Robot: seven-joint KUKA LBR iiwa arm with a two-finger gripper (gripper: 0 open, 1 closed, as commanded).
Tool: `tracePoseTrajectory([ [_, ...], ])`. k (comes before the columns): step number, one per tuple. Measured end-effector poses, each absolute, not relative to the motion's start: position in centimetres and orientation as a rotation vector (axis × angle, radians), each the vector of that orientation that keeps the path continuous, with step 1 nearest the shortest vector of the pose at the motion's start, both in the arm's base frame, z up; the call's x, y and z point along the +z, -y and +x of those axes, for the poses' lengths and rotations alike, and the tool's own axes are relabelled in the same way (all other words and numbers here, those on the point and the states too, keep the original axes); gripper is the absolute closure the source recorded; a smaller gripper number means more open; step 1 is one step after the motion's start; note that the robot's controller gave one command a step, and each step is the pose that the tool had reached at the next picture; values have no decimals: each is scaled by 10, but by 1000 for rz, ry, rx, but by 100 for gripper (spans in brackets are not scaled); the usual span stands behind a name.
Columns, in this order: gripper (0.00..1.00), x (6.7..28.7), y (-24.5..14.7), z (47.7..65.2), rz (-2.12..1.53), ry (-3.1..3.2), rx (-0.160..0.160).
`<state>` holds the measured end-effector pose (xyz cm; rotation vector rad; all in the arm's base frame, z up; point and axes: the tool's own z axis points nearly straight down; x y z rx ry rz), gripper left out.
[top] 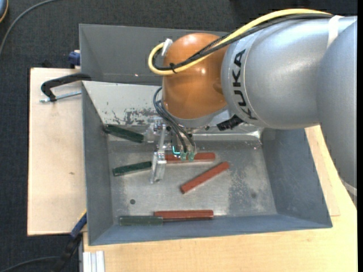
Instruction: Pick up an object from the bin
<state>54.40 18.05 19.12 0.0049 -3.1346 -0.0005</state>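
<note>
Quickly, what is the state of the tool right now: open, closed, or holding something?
The tool: cannot be told. It is low in the bin, next to one end of a dark green stick.

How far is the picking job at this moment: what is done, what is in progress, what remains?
Done: the gripper is down in the middle of the bin. In hand: it sits at the right end of a green stick, a red stick just behind it; whether it grips either, I cannot tell. Left: taking hold of one and lifting it out; every stick lies on the floor.
</note>
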Motion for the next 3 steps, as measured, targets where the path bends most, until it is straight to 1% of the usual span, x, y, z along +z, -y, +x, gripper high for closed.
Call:
tracePoseTrajectory([
  [1, 0, 66, -172, 557, 81, 3134, 1],
  [2, 100, 71, -173, 559, 80, 3141, -3],
  [3, 100, 241, -145, 564, 571, 3103, -2],
])
